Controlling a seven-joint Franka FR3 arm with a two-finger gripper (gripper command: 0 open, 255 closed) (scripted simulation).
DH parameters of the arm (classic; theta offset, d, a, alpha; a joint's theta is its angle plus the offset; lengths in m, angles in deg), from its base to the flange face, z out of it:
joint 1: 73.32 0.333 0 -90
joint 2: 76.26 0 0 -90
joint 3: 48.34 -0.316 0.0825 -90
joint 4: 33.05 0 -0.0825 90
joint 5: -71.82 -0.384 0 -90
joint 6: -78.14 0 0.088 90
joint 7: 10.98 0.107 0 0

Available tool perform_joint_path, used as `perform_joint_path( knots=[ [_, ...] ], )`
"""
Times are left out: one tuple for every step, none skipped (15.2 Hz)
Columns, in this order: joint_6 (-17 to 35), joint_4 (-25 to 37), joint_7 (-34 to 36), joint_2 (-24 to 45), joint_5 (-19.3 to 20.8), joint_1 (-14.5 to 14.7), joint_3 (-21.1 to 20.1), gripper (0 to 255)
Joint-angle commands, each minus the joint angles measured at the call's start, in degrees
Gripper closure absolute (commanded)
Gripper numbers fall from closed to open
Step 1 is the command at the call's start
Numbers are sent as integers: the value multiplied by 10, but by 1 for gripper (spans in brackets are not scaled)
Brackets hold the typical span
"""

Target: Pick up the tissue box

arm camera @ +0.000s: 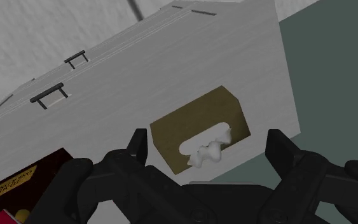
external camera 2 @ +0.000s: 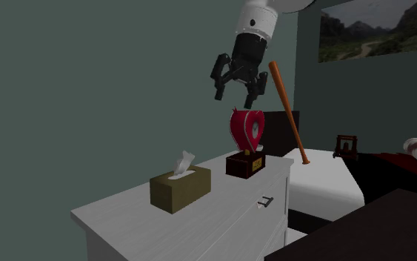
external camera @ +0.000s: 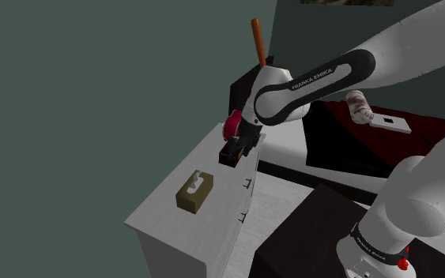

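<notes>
An olive-brown tissue box [external camera 2: 180, 187] with a white tissue sticking out of its top stands on the white dresser [external camera 2: 199, 226], near the wall side. In the shoulder view the tissue box [external camera: 195, 191] sits on the dresser [external camera: 173, 229] toward the near end. My gripper [external camera 2: 235, 96] hangs open well above the dresser, over the red trophy and off to the side of the box. In the wrist view the tissue box [arm camera: 199, 127] lies far below, between the spread fingertips [arm camera: 138, 143] of my gripper [arm camera: 209, 149]. Nothing is held.
A red heart-shaped trophy [external camera 2: 247, 144] on a dark base stands on the dresser right under the gripper. An orange baseball bat [external camera 2: 288, 111] leans against the wall beyond it. The dresser front has drawer handles [arm camera: 50, 94]. A bed [external camera: 386, 134] lies behind the arm.
</notes>
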Motion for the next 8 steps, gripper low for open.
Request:
perform_joint_path(
  knots=[
    [39, 17, 1, 48, -13, 6, -6, 0],
    [56, 26, 0, 72, -19, 8, -9, 0],
    [73, 36, 0, 96, -25, 11, -11, 0],
    [89, 47, -1, 119, -31, 14, -14, 0],
    [105, 59, -2, 143, -37, 16, -16, 0],
    [119, 71, -3, 167, -42, 19, -18, 0],
    [133, 84, -4, 190, -47, 21, -21, 0],
    [146, 98, -5, 214, -52, 23, -23, 0]
  ],
)
